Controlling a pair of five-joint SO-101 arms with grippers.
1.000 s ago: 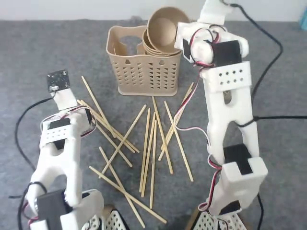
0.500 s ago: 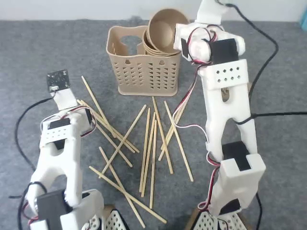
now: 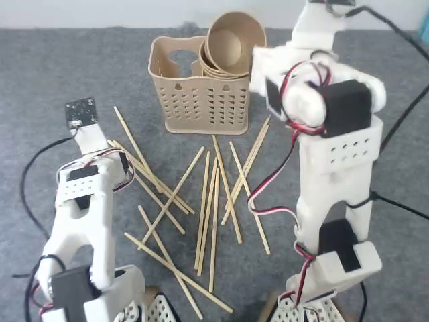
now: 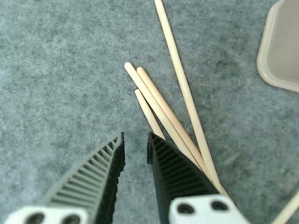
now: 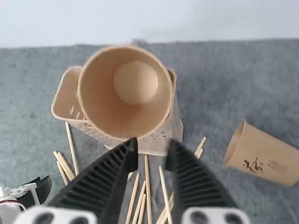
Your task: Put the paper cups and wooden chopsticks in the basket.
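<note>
Not much to read here tbh. The one real bit of print is on the cup (image 5: 261, 156) lying on its side in the right wrist view. There's a dark brushy mark (image 5: 255, 164) on its wall, with a line or two of tiny dark lettering (image 5: 276, 166) just beside it, toward the cup's base. The mark might be a logo or a couple of characters, but it's too small for me to make out, and the lettering is just specks. In the high view there's a little black board (image 3: 80, 112) with pale dots on it, and none of those read as letters or numbers either.
</note>
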